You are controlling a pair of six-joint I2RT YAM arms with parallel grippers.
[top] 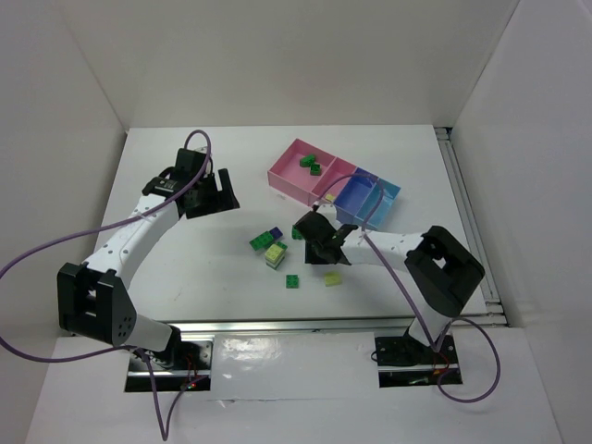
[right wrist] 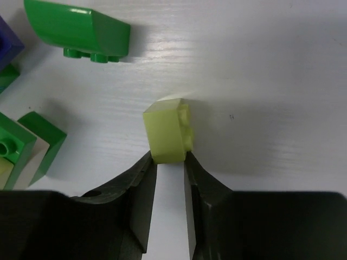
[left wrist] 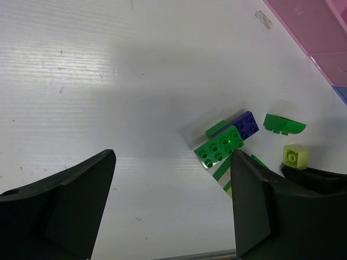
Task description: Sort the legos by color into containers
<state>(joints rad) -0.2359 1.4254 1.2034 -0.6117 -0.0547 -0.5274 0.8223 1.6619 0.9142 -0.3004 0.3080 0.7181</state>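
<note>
**Near edge.** A flat green brick (top: 291,282) and a loose pale yellow brick (top: 332,277) lie closest to the near edge of the desk, about midway between its left and right edges.

**Centre of desk.** The right gripper (right wrist: 169,158) has its jaws drawn narrow, and the tips pinch a second pale yellow brick (right wrist: 167,135). This brick is turned on its side with its studs facing sideways. From above the gripper body hides it.

Just left of it lie three more legos:
- a curved green piece (right wrist: 76,30), resting studs-down;
- a green eight-stud brick (left wrist: 219,147);
- a dark purple brick (left wrist: 245,124) touching the eight-stud brick's far side.

A green-and-pale stack (top: 276,254) sits beside them. In the left wrist view a finger cuts it off.

**Toward the left edge.** The left gripper (left wrist: 173,160) hangs over bare desk with its jaws spread wide and nothing between them.

**Toward the far right corner.** The containers stand edge to edge in a slanting row.
- The large pink tray (top: 282,176) holds two green bricks (top: 316,169).
- The smaller pink tray (top: 344,169) holds one small pale piece (top: 330,197), too small to make out its shape.
- Next come the blue tray (top: 354,192) and the light blue tray (top: 390,192). The right arm's cable crosses their near ends.
</note>
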